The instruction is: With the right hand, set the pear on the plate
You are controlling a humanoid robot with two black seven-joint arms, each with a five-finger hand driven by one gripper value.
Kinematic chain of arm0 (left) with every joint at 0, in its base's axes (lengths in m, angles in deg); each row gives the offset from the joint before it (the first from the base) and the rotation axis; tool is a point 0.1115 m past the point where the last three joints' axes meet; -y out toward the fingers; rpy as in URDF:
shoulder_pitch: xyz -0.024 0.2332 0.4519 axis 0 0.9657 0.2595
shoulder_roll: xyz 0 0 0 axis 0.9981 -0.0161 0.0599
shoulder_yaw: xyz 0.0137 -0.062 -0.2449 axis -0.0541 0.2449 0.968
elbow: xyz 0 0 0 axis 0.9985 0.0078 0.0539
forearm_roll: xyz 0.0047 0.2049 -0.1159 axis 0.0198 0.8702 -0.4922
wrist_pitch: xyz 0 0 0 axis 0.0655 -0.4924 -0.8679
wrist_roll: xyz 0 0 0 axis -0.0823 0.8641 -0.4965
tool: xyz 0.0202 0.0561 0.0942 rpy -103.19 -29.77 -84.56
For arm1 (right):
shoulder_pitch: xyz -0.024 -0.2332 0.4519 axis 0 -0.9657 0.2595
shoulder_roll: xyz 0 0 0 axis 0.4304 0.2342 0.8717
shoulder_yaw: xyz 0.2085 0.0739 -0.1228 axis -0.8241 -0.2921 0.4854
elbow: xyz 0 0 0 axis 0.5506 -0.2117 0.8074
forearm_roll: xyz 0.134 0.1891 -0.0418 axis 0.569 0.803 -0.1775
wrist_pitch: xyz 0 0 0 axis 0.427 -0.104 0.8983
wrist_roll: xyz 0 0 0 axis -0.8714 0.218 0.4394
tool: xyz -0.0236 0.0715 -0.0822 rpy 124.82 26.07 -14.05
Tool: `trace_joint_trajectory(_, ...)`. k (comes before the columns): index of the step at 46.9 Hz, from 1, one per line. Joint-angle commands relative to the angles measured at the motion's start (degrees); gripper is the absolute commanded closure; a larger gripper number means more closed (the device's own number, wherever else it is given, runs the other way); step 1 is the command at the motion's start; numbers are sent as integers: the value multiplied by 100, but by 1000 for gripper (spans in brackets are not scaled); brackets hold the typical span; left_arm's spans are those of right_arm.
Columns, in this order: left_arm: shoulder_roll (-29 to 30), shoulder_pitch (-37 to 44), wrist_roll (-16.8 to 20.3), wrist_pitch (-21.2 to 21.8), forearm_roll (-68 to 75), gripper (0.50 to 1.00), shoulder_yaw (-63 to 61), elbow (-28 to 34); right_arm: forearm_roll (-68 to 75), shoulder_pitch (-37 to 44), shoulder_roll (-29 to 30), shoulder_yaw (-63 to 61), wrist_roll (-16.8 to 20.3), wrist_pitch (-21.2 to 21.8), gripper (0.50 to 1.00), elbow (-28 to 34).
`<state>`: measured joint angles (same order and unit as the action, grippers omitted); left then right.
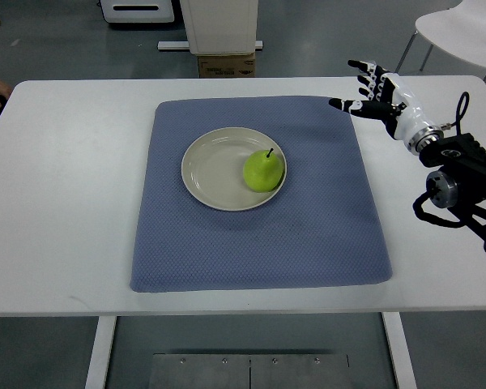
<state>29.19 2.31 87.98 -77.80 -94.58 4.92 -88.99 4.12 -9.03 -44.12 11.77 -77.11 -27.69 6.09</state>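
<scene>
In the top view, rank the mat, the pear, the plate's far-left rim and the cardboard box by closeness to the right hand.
From the right hand:
1. Blue mat, its top-right corner just beside the fingers.
2. Pear, on the plate's right side.
3. Plate, its left rim.
The cardboard box, beyond the table's far edge: too close to call against the pear.

Only one arm shows up here, the right one, coming in from the right edge as a chunky black forearm with loose cables looping off the wrist joint. The white-and-black fingered right hand (378,96) sits at the end of it, pointing up and to the left. Fingers (363,66) are spread and relaxed, thumb sticking out to the left, holding nothing at all.
</scene>
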Motion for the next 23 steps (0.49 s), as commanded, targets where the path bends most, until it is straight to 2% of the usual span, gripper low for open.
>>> trace_joint_trajectory(1, 0, 2, -2, 0, -2, 500, 0, 0, 329, -212, -184, -281, 213, 119, 500, -9)
trace_joint_trajectory(10, 0, 2, -2, 0, -2, 500, 0, 0, 962, -871, -395, -1073, 538, 603, 500, -44)
trace_joint_trajectory(14, 0, 2, -2, 0, -2, 500, 0, 0, 998, -1082, -386, -1319, 784, 682, 500, -105)
trace_joint_trajectory(23, 0, 2, -2, 0, -2, 500, 0, 0, 998, -1373, -351, -1881, 1013, 752, 500, -114)
